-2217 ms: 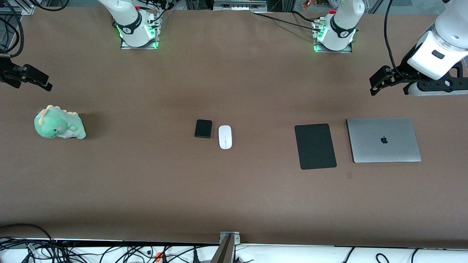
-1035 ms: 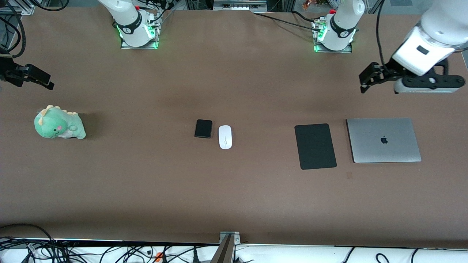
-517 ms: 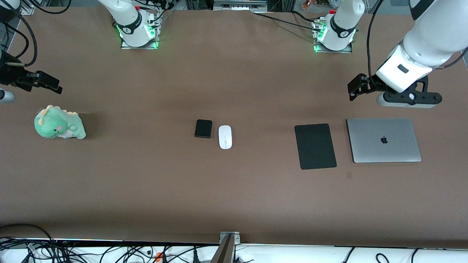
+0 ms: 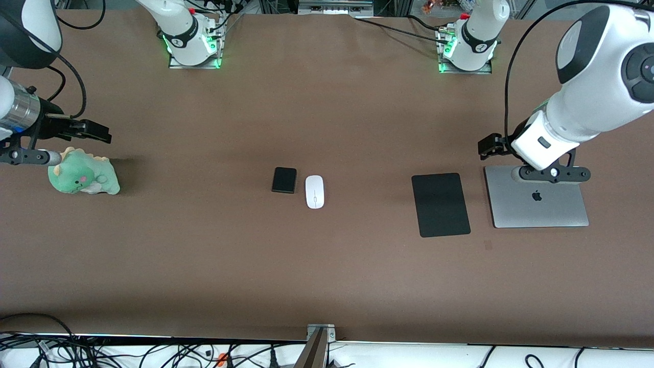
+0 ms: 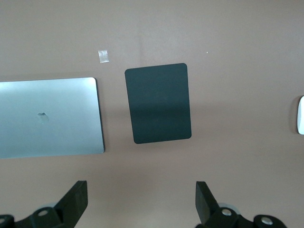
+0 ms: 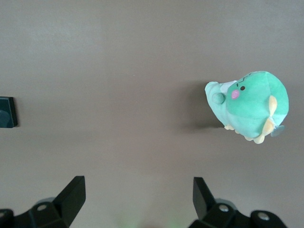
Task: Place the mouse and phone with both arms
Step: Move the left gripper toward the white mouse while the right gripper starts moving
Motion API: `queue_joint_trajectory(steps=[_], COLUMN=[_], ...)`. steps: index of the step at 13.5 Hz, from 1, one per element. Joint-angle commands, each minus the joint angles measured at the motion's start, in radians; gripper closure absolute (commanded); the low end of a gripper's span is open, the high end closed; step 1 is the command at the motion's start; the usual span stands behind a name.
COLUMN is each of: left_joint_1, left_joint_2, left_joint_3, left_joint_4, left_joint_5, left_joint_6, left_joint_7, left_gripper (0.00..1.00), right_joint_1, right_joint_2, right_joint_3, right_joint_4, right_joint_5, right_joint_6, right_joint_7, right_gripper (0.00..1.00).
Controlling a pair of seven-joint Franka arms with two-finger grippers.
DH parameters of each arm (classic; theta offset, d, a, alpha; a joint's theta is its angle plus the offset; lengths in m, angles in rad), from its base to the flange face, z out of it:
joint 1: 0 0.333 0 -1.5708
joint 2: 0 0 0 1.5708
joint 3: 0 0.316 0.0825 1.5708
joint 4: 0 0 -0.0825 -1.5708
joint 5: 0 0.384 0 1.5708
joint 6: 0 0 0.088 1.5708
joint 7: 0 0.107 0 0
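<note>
White mouse (image 4: 314,191) lies mid-table, touching nothing, with the phone (image 4: 284,180) just beside it toward the right arm's end. Both are well apart from either gripper. The left gripper (image 4: 489,145), fingers spread, hangs over the table by the laptop (image 4: 536,203) and pad (image 4: 440,204). The right gripper (image 4: 97,132), fingers also spread, hangs near the plush (image 4: 82,178).

The mouse (image 4: 314,191) was white with a thin grey line, the phone (image 4: 284,180) black. The pad (image 4: 440,204) was black, the laptop (image 4: 536,204) silver with a black logo. The toy (image 4: 82,171) was green with yellow spikes, pink cheeks. The table (image 4: 327,276) was brown.
</note>
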Motion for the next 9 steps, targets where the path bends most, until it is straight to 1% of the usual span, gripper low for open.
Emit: queue_joint_trajectory(steps=[1, 3, 6, 8, 9], left_joint_1=[-0.055, -0.092, -0.181, -0.243, -0.291], left_joint_2=[0.065, 0.096, 0.163, 0.252, 0.298], left_joint_3=[-0.005, -0.005, -0.005, -0.005, -0.005], left_joint_4=[0.041, 0.027, 0.033, 0.037, 0.039], left_joint_5=[-0.020, -0.031, -0.031, -0.029, -0.022], left_joint_6=[-0.002, 0.077, 0.160, 0.247, 0.304], left_joint_7=[-0.109, -0.186, -0.274, -0.317, -0.366], left_gripper=[0.00, 0.00, 0.00, 0.00, 0.00], right_joint_1=[0.002, 0.002, 0.002, 0.002, 0.002], right_joint_2=[-0.006, -0.006, -0.006, -0.006, -0.006], right_joint_3=[0.002, 0.002, 0.002, 0.002, 0.002], right_joint_4=[0.002, 0.001, -0.005, -0.005, -0.005], right_joint_5=[-0.005, -0.003, -0.003, -0.003, -0.003], right_joint_6=[-0.007, -0.011, -0.010, -0.011, -0.012], right_joint_7=[0.015, 0.015, 0.015, 0.016, 0.023], right_gripper=[0.00, 0.00, 0.00, 0.00, 0.00])
